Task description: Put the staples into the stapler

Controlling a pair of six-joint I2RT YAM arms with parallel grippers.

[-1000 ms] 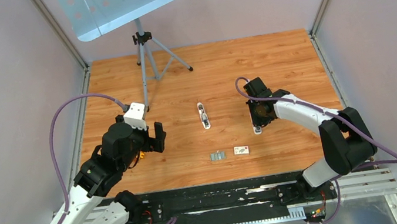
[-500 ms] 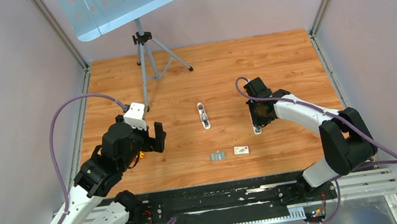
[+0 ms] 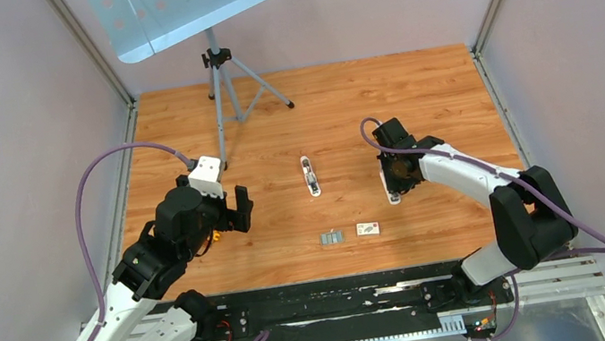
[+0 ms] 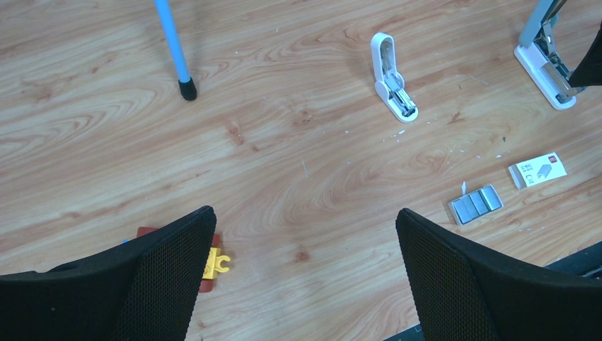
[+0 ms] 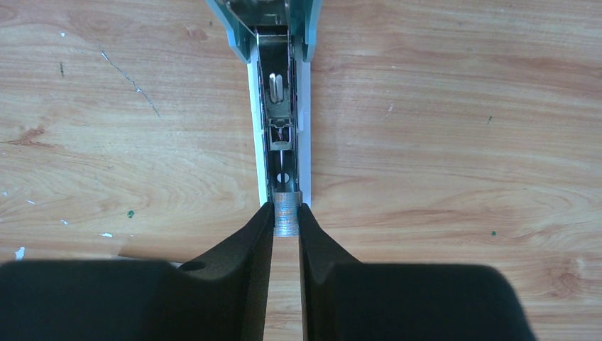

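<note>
Grey metal staple strip [image 5: 287, 219] sits pinched edge-on between the black fingers of the right gripper [image 5: 286, 212], which I see clamped tight on its two sides. The strip's far end meets the near mouth of the open stapler [image 5: 281, 106], in line with its channel. The teal cover [image 5: 309, 28] is lifted at the top of the frame. In the right wrist view, bare wood runs on both sides of the stapler's white base.

From above, that stapler lies right of centre on the table [image 3: 415, 99], well apart from the right rail. A second stapler [image 3: 311, 176] lies at centre with free board all round. The staples block [image 3: 332, 238] rests lower centre, near the table's lower edge and just left of the white box [image 3: 368, 228].

The left gripper [image 3: 232, 210] hangs at centre left, jaws spread wide and holding nothing. The tripod [image 3: 218, 83] stands at upper left, with open board to its right.
</note>
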